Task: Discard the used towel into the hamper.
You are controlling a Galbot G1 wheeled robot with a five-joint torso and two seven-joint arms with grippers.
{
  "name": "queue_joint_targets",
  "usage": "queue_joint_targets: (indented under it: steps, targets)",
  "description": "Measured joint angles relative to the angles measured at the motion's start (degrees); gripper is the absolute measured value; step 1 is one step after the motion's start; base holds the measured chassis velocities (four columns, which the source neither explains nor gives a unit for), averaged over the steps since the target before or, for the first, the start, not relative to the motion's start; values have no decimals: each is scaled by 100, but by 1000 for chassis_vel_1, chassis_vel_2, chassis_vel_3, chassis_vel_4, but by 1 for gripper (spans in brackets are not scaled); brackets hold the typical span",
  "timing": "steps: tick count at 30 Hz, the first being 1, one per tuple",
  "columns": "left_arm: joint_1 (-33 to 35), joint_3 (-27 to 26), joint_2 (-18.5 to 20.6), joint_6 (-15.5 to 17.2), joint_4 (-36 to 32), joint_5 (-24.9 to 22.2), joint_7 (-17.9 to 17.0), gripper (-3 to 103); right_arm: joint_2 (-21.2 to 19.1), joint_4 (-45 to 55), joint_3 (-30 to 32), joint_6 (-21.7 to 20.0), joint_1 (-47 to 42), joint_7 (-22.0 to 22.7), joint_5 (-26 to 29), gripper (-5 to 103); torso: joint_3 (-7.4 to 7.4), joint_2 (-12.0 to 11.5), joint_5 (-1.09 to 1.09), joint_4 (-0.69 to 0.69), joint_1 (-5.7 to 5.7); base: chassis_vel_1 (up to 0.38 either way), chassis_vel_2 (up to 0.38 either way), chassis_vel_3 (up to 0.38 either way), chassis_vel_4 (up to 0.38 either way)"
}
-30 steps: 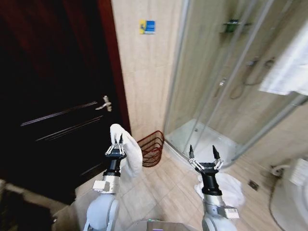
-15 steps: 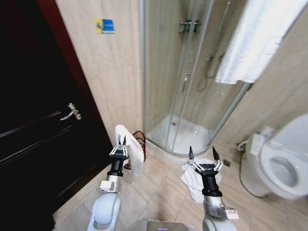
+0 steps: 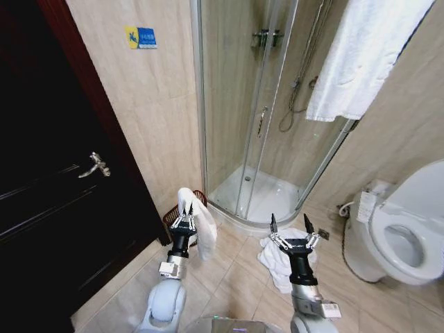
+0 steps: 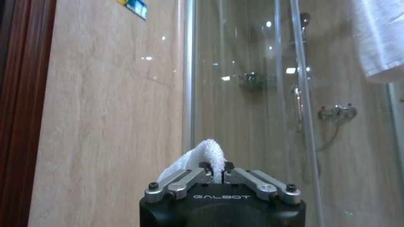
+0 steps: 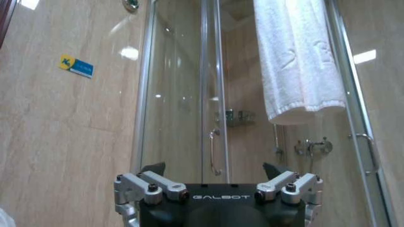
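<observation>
The used towel [image 3: 197,220] is hanging from the left gripper [image 3: 184,223], which is holding it up off the floor in front of the robot, so the cloth is draping down the far side of the fingers rather than dragging on the tiles. In the left wrist view the fingers are clamping together on a white tuft of the towel [image 4: 205,153] that is poking up between them, a pinch at the top edge that is letting the rest fall free. Further left, the dark door [image 3: 48,208] is taking up that side of the room. Just behind the hanging towel, the hamper [image 3: 172,218] is sitting on the floor in the corner where the tiled wall meets the door frame; the cloth is covering most of it, leaving part of its dark wire rim peeking out. Judging by this, the towel is being carried high so that it can clear that rim, and it is not yet over the opening.

To the right, the shower enclosure [image 3: 257,125] is standing behind both arms. The right gripper [image 3: 289,227] is idling with its fingers spread wide, gripping nothing, above a second white towel [image 3: 272,260] lying crumpled on the floor. At the far right, a toilet [image 3: 395,239] is standing against the wall.
</observation>
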Motion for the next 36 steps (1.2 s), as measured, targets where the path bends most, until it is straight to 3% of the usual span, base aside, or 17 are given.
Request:
queue_joint_targets:
  steps: [24,29,36]
  targets:
    - [-454,-70,0,271,115,-179,-349,5,-27,195,1,78,-196,-146,21,100,0,-1,1,0,0,-101,100,99,-104]
    - [-771,-74,2,610,254,-635,-392,5,-13,152,19,170,-167,-251,21,100,0,-2,1,0,1,-104,105,80,-107]
    - [-1386,-115,494,1004,595,-1364,-445,5,-10,84,65,294,-195,-419,17,100,0,-2,0,0,-3,-28,10,13,-26]
